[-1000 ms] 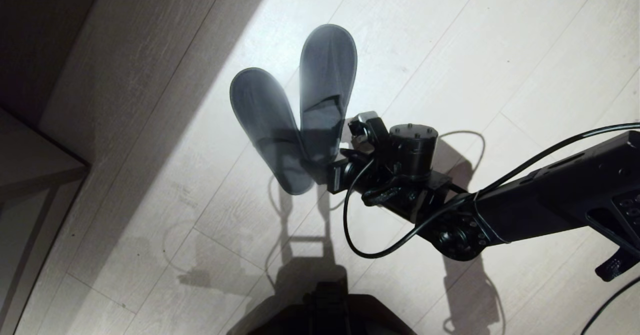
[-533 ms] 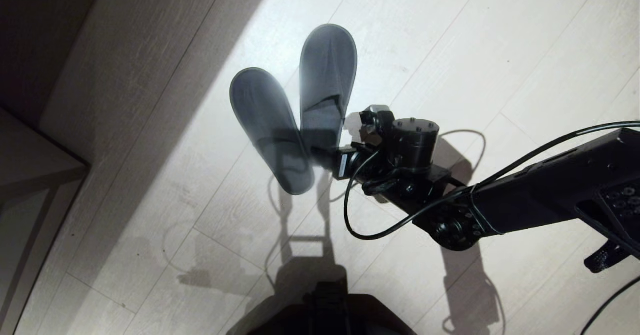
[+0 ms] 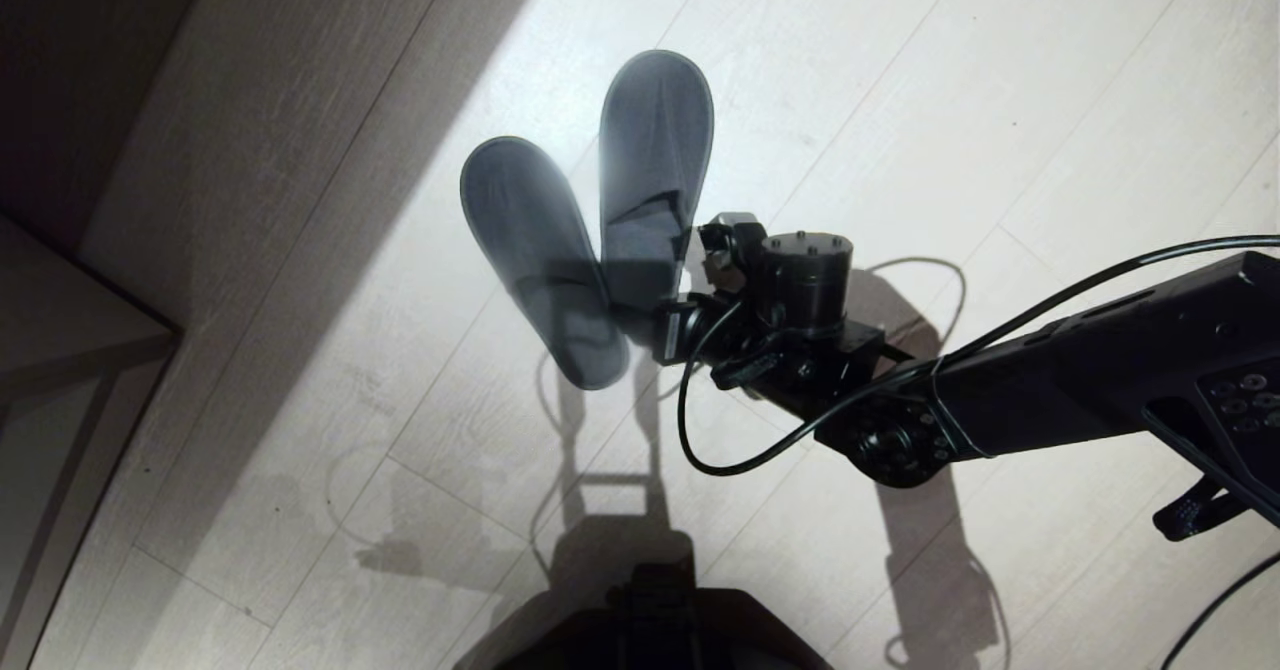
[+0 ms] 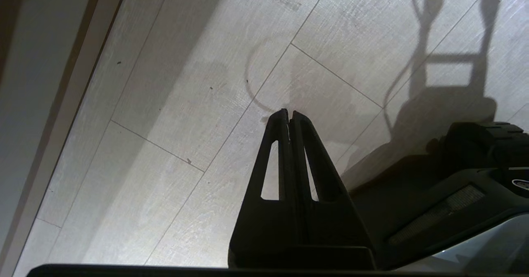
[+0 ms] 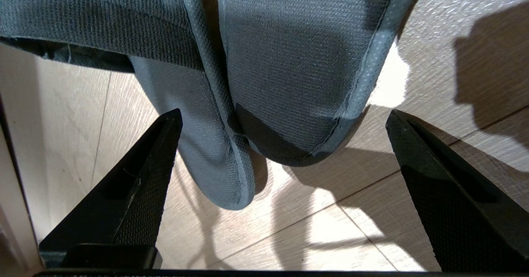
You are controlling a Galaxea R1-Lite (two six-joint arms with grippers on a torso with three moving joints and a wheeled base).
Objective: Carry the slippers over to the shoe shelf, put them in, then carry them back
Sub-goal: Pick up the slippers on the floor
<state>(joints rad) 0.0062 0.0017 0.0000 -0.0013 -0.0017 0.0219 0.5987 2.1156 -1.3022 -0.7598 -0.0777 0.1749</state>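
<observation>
The two blue-grey slippers (image 3: 655, 140) lie on the pale plank floor with toes pointing away and heels converging, one heel overlapping the other (image 5: 206, 153). My right gripper (image 3: 650, 322) is low at their heels and open wide. In the right wrist view both heel ends lie between the gripper's (image 5: 284, 113) spread fingers (image 5: 140, 177), and no finger presses on them. My left gripper (image 4: 289, 113) is shut and empty, parked above bare floor beside my base. I cannot tell whether the pale furniture at the left is the shoe shelf.
The corner of a pale wooden unit (image 3: 70, 330) juts in at the left edge, with dark shadow behind it. My own base (image 3: 660, 630) and its shadow fill the near floor. The right arm's cable (image 3: 700, 440) loops beside the wrist.
My right arm has shifted a little to the left, bringing the wrist slightly closer to the slippers' heels. The gripper stayed open, and neither the slippers nor the left arm moved.
</observation>
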